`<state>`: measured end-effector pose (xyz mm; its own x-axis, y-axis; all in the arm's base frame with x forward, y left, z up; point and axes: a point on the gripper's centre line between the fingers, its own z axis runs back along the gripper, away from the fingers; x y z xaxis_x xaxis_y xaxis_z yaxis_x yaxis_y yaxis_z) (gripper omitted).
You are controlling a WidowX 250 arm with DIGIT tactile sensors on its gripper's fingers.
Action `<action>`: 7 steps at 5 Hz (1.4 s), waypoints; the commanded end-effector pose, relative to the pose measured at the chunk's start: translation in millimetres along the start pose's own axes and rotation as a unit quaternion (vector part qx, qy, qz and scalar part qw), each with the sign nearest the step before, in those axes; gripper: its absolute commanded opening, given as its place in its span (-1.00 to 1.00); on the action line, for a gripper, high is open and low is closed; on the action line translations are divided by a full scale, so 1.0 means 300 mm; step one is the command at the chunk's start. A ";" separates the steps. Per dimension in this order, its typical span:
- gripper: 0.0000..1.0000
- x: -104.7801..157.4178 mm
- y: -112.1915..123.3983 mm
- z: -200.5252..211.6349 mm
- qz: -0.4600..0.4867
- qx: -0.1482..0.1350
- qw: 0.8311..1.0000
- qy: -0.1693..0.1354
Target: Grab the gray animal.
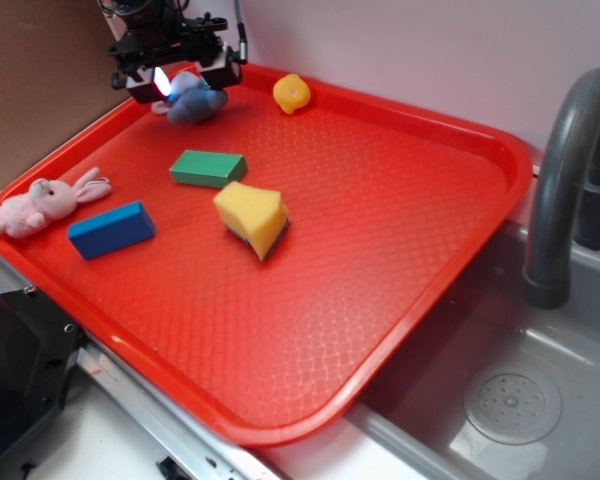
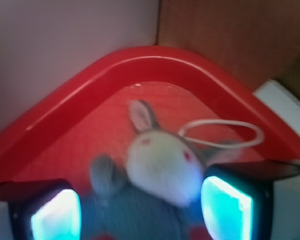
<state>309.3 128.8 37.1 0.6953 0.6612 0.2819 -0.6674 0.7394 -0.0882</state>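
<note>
A: From outside, where's the gray mouse (image 1: 195,100)?
B: In the red tray's (image 1: 400,200) far corner, under the claw (image 1: 177,72).
A: And the wrist view?
B: Claw (image 2: 140,210) spread, one finger (image 2: 225,210) on each side of the mouse (image 2: 160,165), lined up to pinch it.

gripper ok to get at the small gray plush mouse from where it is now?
Probably yes. The gripper sits open right over the small gray plush mouse, a finger on each side, nothing between; only the red plastic tray's corner rim is near.
</note>
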 end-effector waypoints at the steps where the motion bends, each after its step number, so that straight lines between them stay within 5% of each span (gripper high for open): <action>1: -1.00 0.035 0.036 -0.027 -0.010 -0.021 0.999 0.027; 3: -1.00 -0.039 -0.001 0.297 -0.204 0.092 0.972 0.073; 5: -1.00 -0.152 -0.173 0.551 -0.371 0.064 0.920 0.108; 6: -1.00 -0.178 -0.208 0.645 -0.376 0.024 0.923 0.084; 7: -1.00 -0.200 -0.208 0.655 -0.408 0.011 0.908 0.096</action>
